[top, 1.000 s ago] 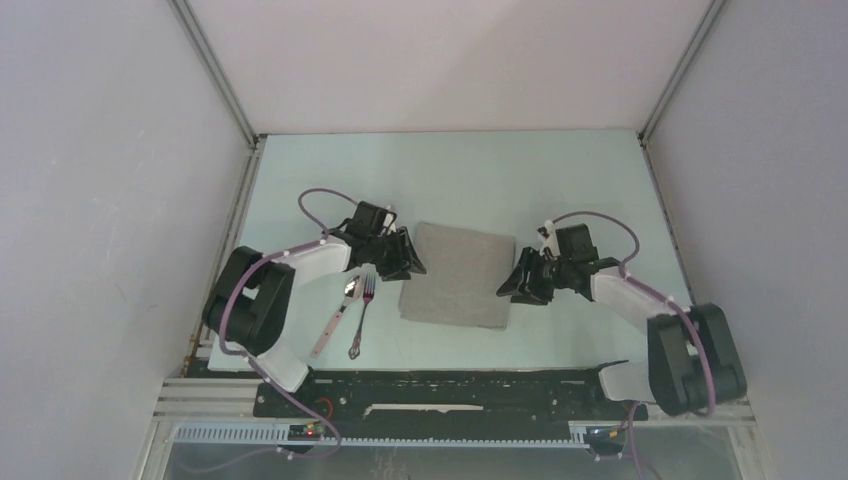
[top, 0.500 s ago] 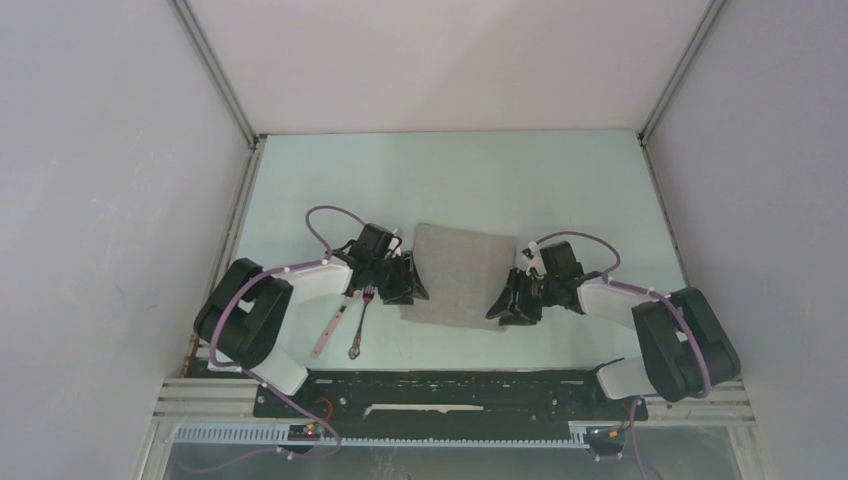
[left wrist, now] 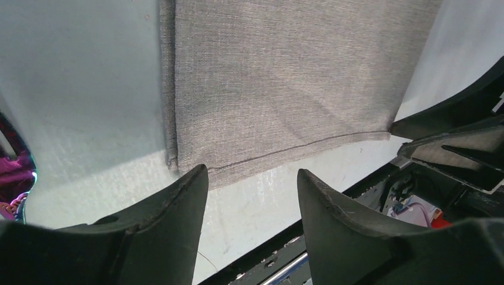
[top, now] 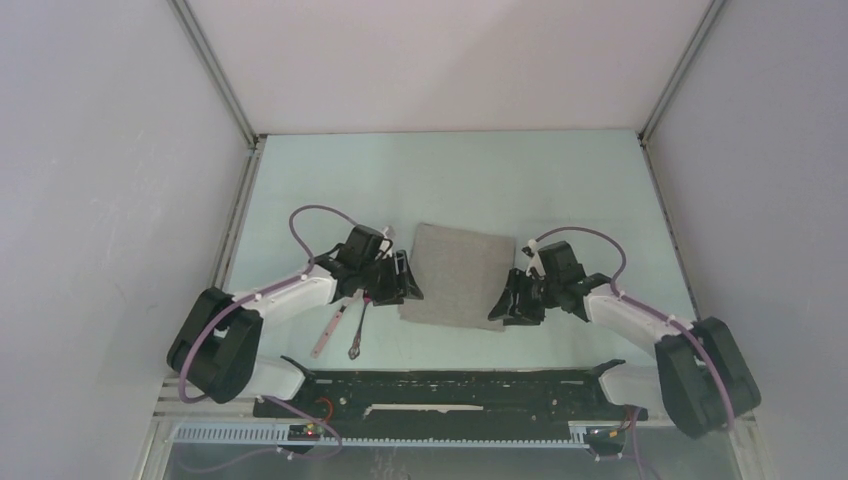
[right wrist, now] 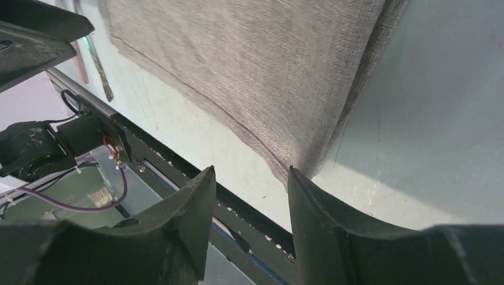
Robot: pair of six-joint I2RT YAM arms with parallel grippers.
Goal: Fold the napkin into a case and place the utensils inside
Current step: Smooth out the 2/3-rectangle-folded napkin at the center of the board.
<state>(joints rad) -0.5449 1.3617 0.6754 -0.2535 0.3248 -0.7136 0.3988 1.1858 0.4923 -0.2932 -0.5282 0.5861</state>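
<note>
The napkin (top: 455, 273) lay flat mid-table, closer to the near edge. The left gripper (left wrist: 252, 178) hung with jaws apart at its near-left corner, and the right gripper (right wrist: 251, 175) was likewise spread at its near-right corner. Left of the cloth, the spoon (top: 328, 332) and fork (top: 358, 335) pointed toward the near edge, their heads hidden from above under the left wrist. Only the left wrist view showed the napkin's doubled left hem.

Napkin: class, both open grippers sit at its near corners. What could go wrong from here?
1. The napkin lies flat, so the left gripper or right gripper may slide off its corner and grasp nothing.
2. The left gripper sits by the spoon and fork heads and could knock them.
3. Uneven grasps would skew the fold.
</note>
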